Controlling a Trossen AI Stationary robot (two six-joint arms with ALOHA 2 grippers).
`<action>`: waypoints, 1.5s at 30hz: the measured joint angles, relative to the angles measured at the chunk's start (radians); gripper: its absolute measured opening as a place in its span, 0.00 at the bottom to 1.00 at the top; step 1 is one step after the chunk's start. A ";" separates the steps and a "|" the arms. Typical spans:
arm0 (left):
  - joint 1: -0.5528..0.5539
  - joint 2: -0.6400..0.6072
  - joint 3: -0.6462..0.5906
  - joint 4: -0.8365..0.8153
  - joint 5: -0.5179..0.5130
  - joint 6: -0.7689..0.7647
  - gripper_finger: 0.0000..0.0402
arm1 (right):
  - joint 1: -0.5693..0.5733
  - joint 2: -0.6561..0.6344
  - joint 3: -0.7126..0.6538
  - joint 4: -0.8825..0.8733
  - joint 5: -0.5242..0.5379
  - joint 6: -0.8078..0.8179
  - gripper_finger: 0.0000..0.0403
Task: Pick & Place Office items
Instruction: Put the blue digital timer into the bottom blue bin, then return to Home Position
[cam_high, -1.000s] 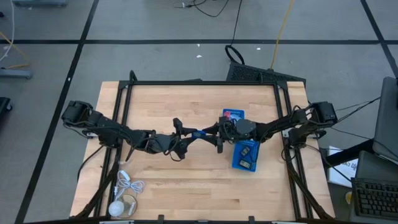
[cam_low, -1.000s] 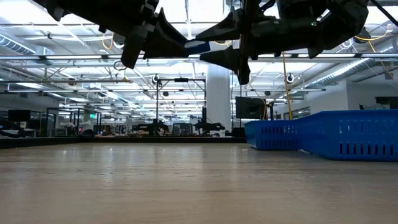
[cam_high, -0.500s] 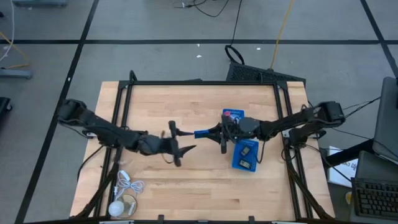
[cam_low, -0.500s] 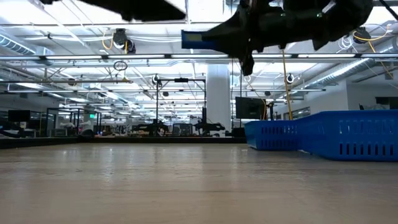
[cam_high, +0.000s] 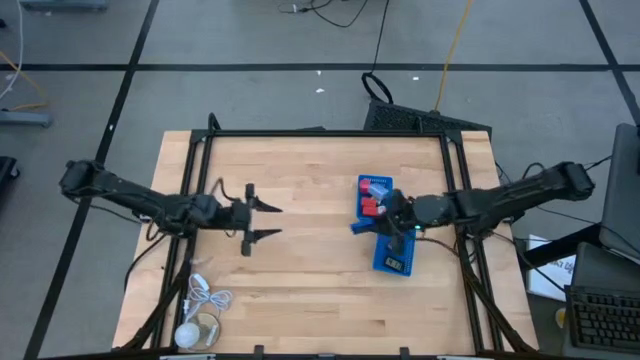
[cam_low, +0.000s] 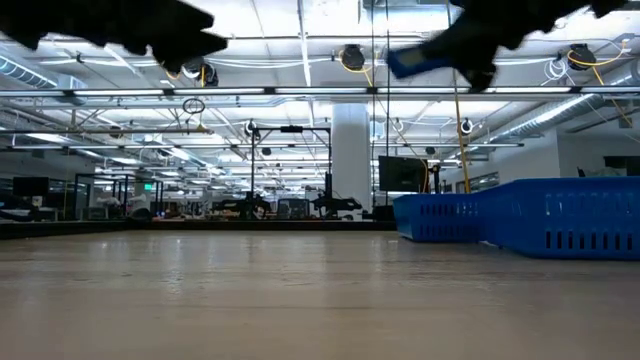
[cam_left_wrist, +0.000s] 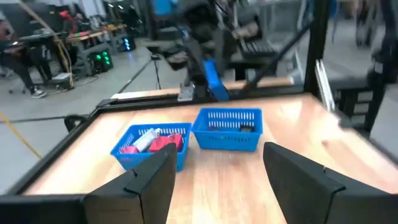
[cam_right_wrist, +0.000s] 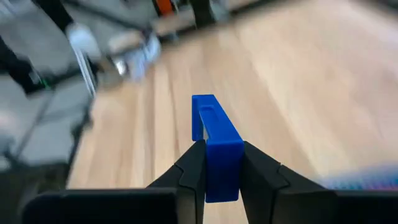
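Both arms have pulled apart since a second ago, when they met over mid-desk: the blue piece (cam_high: 361, 226) has gone with the right gripper (cam_high: 372, 222), which now sits right at the two blue trays, and the left gripper (cam_high: 262, 220) has backed off well away from them, fingers spread and empty.

High view: the far tray (cam_high: 374, 191) holds red and pale bits, the near tray (cam_high: 395, 250) holds dark ones. The blue piece hangs just off the trays' edge, not over a tray yet.

Low view: piece (cam_low: 420, 60) is up high, well above the tray wall (cam_low: 520, 215) and the desk (cam_low: 300, 300). Dropped from there it could bounce out.

Left wrist view: both trays (cam_left_wrist: 186, 140) sit side by side with the blue piece (cam_left_wrist: 214, 81) above and behind them. Open fingers (cam_left_wrist: 146, 183) in front.

Right wrist view: the fingers (cam_right_wrist: 193, 168) pinch only the piece's (cam_right_wrist: 214, 146) end, most of it sticking out. My guess is it could swivel in that grip, clip a tray rim, or land in the wrong tray.
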 joint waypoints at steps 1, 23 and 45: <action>0.008 -0.024 -0.041 0.038 0.002 -0.032 0.61 | 0.010 -0.031 0.000 -0.084 -0.001 0.026 0.15; 0.104 -0.134 -0.330 0.299 -0.020 -0.267 0.61 | 0.132 0.048 -0.001 -0.598 -0.143 0.314 0.21; 0.193 -0.213 -0.329 0.222 0.150 -0.308 0.61 | 0.130 -0.173 0.000 -0.920 0.174 0.426 0.26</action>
